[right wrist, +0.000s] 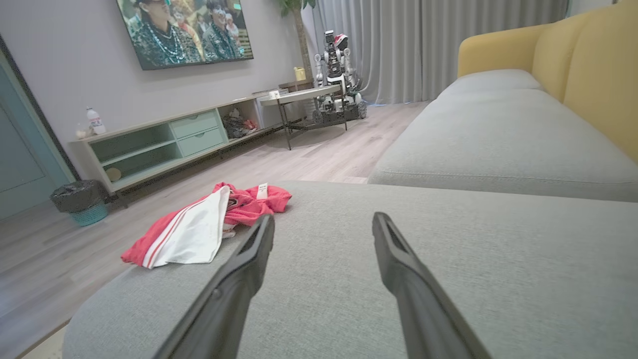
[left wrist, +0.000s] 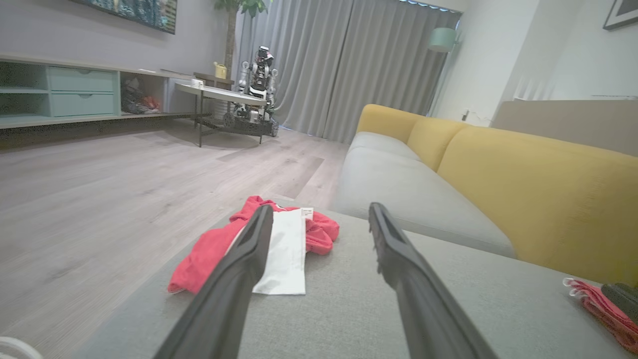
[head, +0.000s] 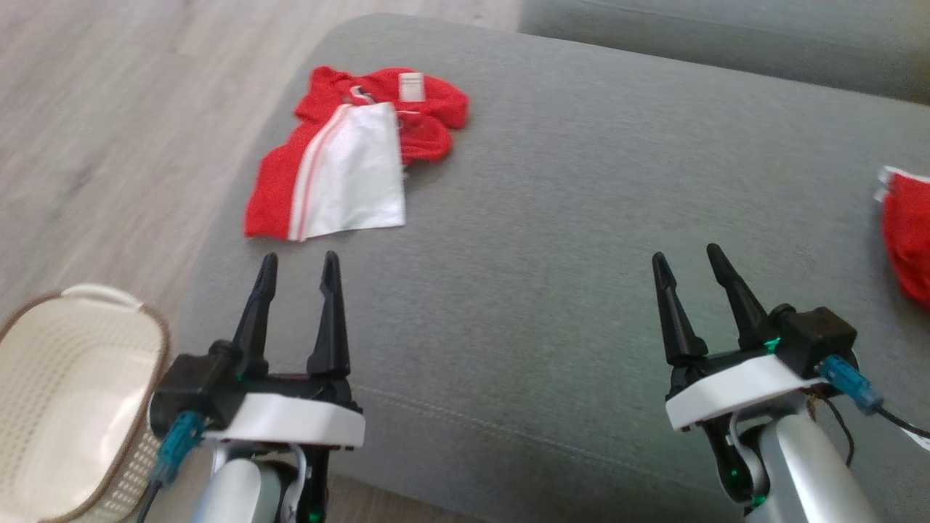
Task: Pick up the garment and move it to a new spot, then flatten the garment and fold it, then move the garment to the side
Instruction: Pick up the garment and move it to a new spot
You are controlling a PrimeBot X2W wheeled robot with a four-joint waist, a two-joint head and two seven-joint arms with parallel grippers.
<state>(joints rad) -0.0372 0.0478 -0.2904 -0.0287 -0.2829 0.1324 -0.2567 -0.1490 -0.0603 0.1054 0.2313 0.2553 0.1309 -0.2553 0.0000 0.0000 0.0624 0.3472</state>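
Observation:
A red and white garment [head: 349, 160] lies crumpled at the far left of the grey sofa cushion [head: 567, 218], near its edge, with a white tag on top. My left gripper [head: 300, 258] hovers just short of its near hem, open and empty. In the left wrist view the garment [left wrist: 286, 249] lies right ahead of the open left gripper [left wrist: 321, 209]. My right gripper [head: 686, 254] stands open and empty over the bare middle of the cushion. From the right wrist, the garment [right wrist: 189, 234] is off to the left of that gripper [right wrist: 324, 218].
A second red cloth [head: 908, 240] lies at the cushion's right edge. A cream perforated basket [head: 102, 294] sits on the wooden floor [head: 109, 131] at lower left. The yellow sofa backrest [left wrist: 523, 199] rises to the right. Another robot [left wrist: 256, 85] stands by a low table across the room.

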